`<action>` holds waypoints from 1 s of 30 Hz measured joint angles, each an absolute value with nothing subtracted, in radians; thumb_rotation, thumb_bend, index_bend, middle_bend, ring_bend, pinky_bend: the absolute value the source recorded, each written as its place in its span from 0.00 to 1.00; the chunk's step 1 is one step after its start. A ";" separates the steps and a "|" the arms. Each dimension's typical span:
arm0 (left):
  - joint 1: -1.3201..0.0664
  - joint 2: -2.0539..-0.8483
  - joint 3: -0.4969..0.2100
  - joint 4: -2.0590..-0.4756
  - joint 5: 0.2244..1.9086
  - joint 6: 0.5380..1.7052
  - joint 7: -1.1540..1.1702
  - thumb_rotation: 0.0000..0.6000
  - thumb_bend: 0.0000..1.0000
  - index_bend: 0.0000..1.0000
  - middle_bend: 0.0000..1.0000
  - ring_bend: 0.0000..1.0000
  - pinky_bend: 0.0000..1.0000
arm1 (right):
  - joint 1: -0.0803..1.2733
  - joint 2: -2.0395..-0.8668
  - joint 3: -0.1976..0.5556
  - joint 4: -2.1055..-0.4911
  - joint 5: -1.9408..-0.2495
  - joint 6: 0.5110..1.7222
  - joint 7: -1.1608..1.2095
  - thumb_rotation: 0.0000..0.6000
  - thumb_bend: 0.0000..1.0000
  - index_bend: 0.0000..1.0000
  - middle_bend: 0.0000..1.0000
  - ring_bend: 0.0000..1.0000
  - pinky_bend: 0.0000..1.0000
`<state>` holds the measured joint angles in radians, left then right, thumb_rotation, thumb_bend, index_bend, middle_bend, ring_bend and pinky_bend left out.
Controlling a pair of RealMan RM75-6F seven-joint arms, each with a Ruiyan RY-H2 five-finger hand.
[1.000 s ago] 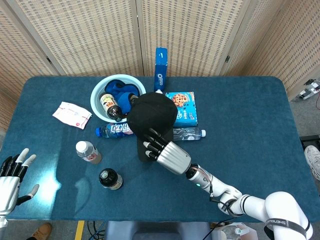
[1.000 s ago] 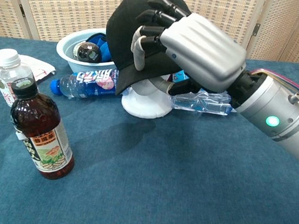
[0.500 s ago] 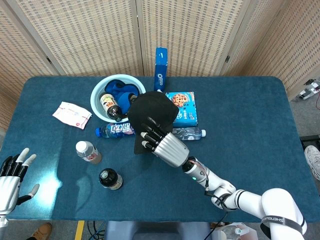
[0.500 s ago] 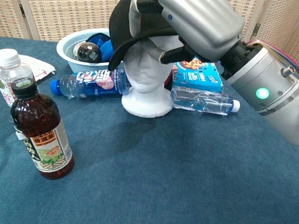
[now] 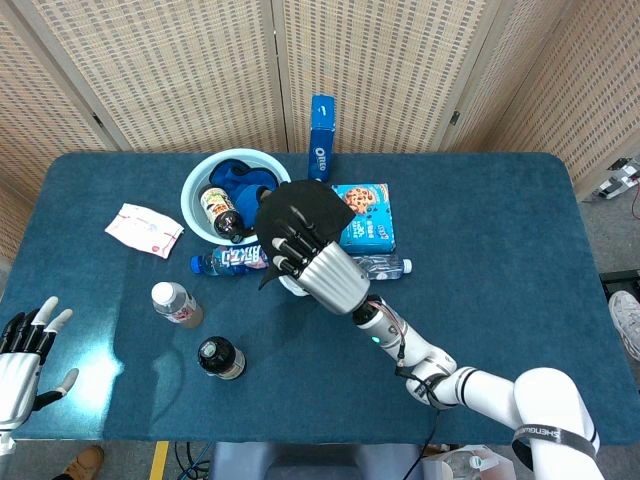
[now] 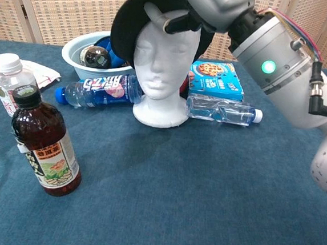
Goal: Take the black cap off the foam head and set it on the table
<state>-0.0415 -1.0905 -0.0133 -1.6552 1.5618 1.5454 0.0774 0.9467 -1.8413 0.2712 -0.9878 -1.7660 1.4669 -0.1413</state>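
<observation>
The fingers (image 5: 283, 248) of the right hand (image 5: 312, 268) grasp the black cap (image 5: 300, 212), which sits tipped back around the top of the foam head (image 6: 161, 65), its brim at the forehead and its crown partly out of the chest view. To do this step well, I judge the hand should carry the cap straight up until the brim clears the crown of the foam head, so the light head does not tip, then swing toward bare table (image 5: 480, 230) on the near side of the foam head, away from the dark bottle (image 6: 44, 146) and the clear bottle (image 6: 222, 110). The left hand (image 5: 22, 345) rests far from the foam head, fingers spread, holding nothing.
</observation>
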 measured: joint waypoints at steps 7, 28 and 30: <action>-0.040 -1.091 -0.012 -1.653 1.562 1.546 0.075 1.00 0.24 0.13 0.00 0.00 0.00 | 0.987 -1.842 0.305 -0.979 -1.735 1.449 -0.151 1.00 0.50 0.79 0.41 0.18 0.00; -0.044 -1.094 -0.014 -1.635 1.553 1.536 0.056 1.00 0.24 0.13 0.00 0.00 0.00 | 1.130 -1.817 0.417 -0.861 -1.641 1.418 -0.160 1.00 0.50 0.80 0.42 0.20 0.00; -0.045 -1.096 -0.015 -1.634 1.552 1.534 0.056 1.00 0.24 0.13 0.00 0.00 0.00 | 1.144 -1.812 0.422 -0.849 -1.638 1.418 -0.164 1.00 0.50 0.81 0.42 0.20 0.00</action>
